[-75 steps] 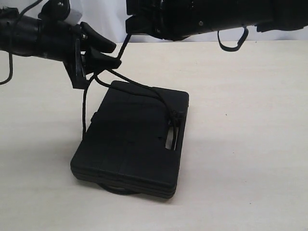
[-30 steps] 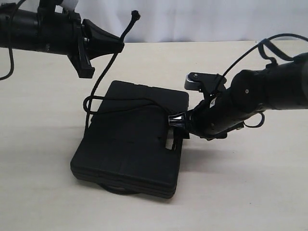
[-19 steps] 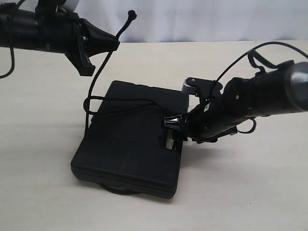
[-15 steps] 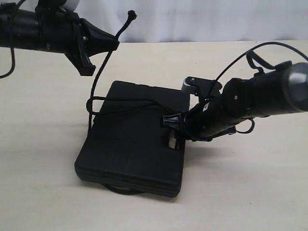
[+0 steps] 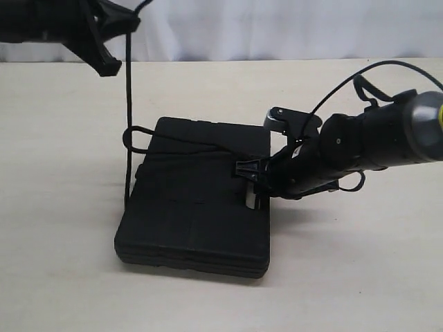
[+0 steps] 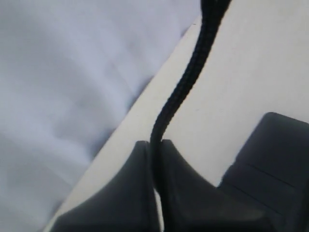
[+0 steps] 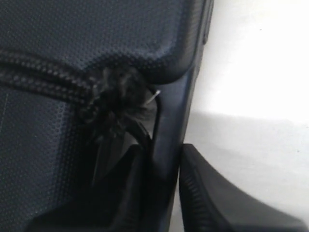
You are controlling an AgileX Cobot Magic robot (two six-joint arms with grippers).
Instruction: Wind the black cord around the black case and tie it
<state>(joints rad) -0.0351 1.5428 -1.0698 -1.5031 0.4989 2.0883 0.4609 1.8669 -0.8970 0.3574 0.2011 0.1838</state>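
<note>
While clamped on the black cord [image 5: 127, 104], left claw [image 5: 127, 22] high; right claw [image 5: 253, 174] pinched on handle-side edge of the black case [image 5: 187, 207].

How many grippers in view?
2. Left gripper, raised far left, pinches the thin black braided cord; right gripper grips the flat black plastic case by its handle edge.

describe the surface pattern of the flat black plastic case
The black case: fine dotted grain, right wrist view.

No text, label, brand, number or sign could be read in any view. The black case [image 5: 194, 207], the black cord [image 5: 127, 104] and the tabletop [image 5: 346, 277] showed only plain surfaces.
</note>
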